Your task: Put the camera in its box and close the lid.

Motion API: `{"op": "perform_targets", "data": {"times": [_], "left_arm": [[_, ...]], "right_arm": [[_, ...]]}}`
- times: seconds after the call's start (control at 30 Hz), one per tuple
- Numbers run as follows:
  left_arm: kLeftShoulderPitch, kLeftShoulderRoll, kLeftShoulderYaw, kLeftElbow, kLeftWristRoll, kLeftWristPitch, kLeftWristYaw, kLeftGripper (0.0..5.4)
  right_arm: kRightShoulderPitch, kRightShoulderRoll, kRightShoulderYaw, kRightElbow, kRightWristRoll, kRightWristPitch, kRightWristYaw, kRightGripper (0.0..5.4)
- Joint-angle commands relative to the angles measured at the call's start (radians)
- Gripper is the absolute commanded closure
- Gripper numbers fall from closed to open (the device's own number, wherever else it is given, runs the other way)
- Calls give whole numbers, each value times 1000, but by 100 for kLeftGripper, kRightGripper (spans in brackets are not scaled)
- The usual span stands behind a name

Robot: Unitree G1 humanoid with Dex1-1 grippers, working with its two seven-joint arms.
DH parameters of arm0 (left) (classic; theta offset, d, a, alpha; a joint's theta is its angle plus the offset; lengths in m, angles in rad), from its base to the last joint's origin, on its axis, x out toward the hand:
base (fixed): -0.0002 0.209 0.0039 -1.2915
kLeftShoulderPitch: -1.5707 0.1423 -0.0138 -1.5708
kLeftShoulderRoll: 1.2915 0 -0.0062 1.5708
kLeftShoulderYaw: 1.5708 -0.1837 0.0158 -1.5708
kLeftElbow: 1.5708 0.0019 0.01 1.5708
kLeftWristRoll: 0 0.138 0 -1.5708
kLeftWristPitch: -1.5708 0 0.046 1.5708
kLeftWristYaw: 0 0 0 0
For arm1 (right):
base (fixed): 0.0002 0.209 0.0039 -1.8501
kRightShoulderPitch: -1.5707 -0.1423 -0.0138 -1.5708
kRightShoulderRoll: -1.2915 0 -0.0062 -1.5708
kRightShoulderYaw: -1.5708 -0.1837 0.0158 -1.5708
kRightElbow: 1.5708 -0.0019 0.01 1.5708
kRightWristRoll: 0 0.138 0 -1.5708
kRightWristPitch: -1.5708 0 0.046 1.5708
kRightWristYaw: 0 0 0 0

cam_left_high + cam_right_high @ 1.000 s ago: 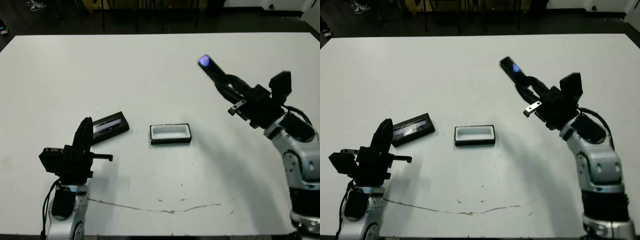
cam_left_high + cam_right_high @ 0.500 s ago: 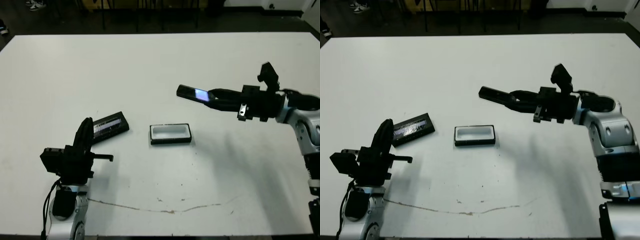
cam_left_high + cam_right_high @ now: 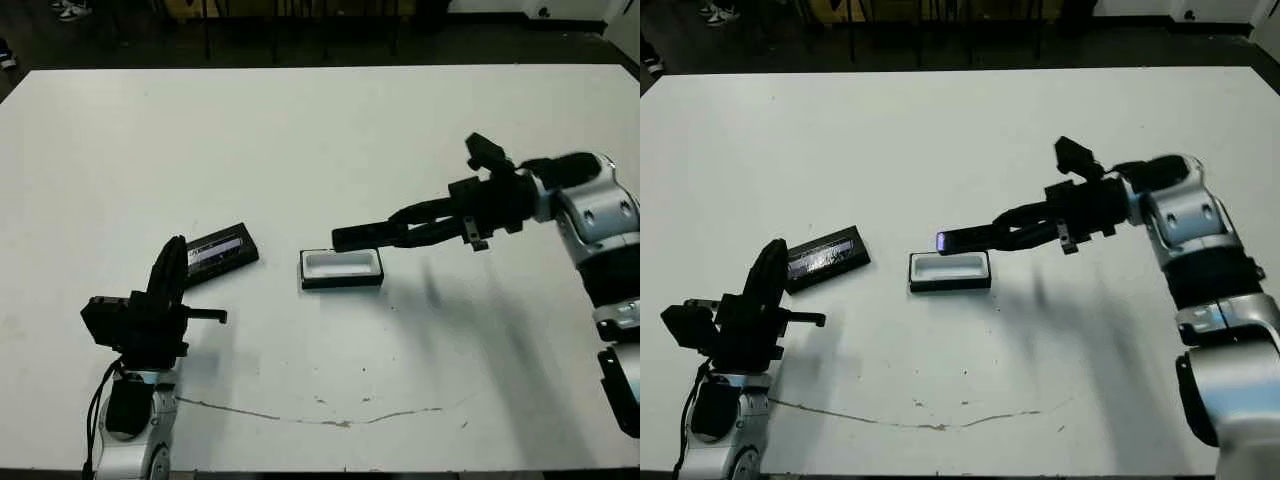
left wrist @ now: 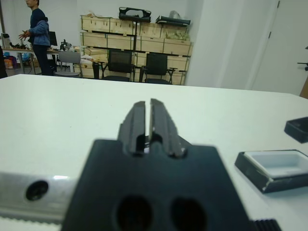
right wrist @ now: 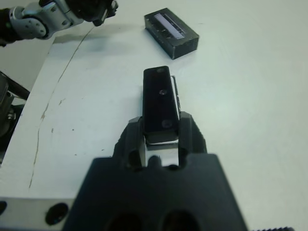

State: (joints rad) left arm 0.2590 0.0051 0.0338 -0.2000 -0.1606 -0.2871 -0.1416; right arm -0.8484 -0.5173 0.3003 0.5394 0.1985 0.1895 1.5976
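Observation:
The black camera (image 3: 355,237) lies level in my right gripper (image 3: 392,232), which is shut on its rear half. Its bluish window (image 3: 941,240) faces the robot's left. It hangs just above the back edge of the box (image 3: 341,284), a shallow black tray with a white inside. In the right wrist view the camera (image 5: 161,98) covers most of the box. The lid (image 3: 220,250), black with a silvery stripe, lies flat to the left of the box. My left gripper (image 3: 176,244) is shut on nothing, just in front of the lid's left end.
A thin brown line (image 3: 330,420) runs across the table near its front edge. Beyond the table's far side, the left wrist view shows chairs (image 4: 120,65), shelves of boxes, and a person (image 4: 37,33) standing at the back.
My right arm has swung the camera down and to the left, from high over the table's right side to just above the box. The left arm, lid and box have stayed put.

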Motion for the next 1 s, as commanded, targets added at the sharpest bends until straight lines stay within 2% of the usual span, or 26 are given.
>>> {"op": "perform_targets", "data": {"times": [0.03,0.27,0.47,0.67,0.83,1.0], "left_arm": [[32,-2,-1,-2,5,27,11,540],[33,0,-3,4,11,16,13,540],[39,0,-6,-5,10,25,14,540],[44,2,-7,-14,12,37,19,540],[43,2,-8,-13,12,32,14,540],[43,0,-10,-15,1,39,11,540]], "right_arm": [[-16,16,27,11,-40,-13,2,500],[-40,49,49,72,-84,0,-4,500],[-54,71,51,137,-127,-56,-26,500],[-61,81,45,182,-147,-64,-43,500],[-62,90,42,214,-152,-102,-39,500],[-69,102,56,229,-164,-97,-20,500]]}}
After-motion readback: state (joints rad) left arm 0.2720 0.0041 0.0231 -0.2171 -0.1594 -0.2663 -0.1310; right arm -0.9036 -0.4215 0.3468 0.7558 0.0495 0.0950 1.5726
